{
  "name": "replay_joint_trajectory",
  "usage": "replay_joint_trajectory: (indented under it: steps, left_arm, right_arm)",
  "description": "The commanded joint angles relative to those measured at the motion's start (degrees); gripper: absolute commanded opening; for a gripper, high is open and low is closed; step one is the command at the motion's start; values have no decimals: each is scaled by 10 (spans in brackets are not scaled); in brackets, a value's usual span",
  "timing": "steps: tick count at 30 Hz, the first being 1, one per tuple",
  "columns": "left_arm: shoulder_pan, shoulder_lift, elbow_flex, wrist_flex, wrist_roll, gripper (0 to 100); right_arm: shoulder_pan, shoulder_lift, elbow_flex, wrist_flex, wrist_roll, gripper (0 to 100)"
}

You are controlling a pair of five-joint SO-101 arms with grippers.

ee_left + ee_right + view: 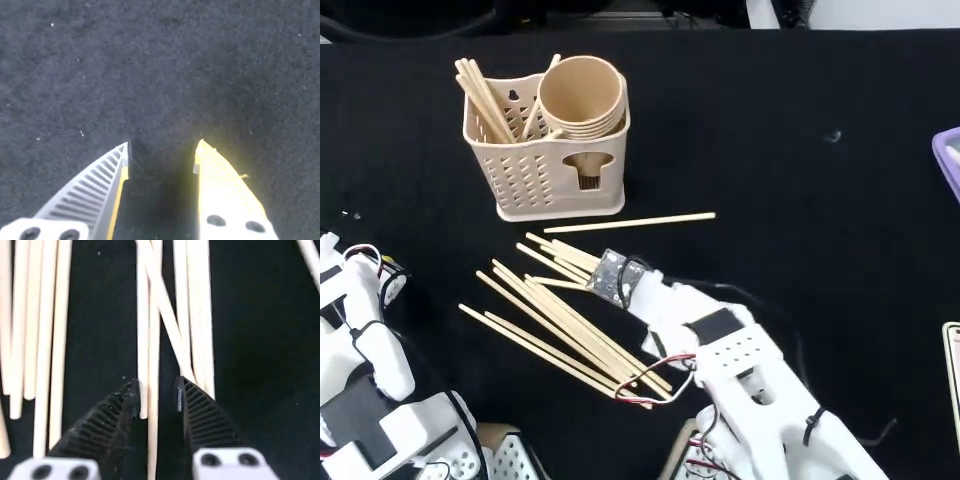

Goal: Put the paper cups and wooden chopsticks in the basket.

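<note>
Right tool (156,387) down among the loose chopsticks (560,320), jaws slightly apart.

I see two sticks running between its jaws, not pinched, with more of the pile lying to either side on the black surface (800,200). The basket (545,185) stands beyond the pile, well apart from the tool, with the stacked paper cups (580,95) and a bunch of chopsticks (480,95) inside it. A single chopstick (630,223) lies between pile and basket. Open surface stretches rightward to a purple thing (948,160) at the edge. My left tool (162,145) hangs part open over bare surface, holding nothing.
</note>
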Motion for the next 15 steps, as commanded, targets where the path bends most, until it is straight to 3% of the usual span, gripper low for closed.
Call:
replay_joint_trajectory:
  steps: [1, 10, 13, 15]
  left_arm:
    - [7, -8, -7, 3, 2, 220]
    - [6, -8, -8, 2, 2, 220]
    - [6, -8, -9, 2, 2, 220]
    - [6, -8, -9, 2, 2, 220]
  right_arm:
    - [-24, 81, -55, -11, -10, 119]
    - [-41, 177, -113, -5, -42, 114]
    - [-41, 177, -114, 11, -42, 21]
    - [-41, 177, -115, 25, -42, 21]
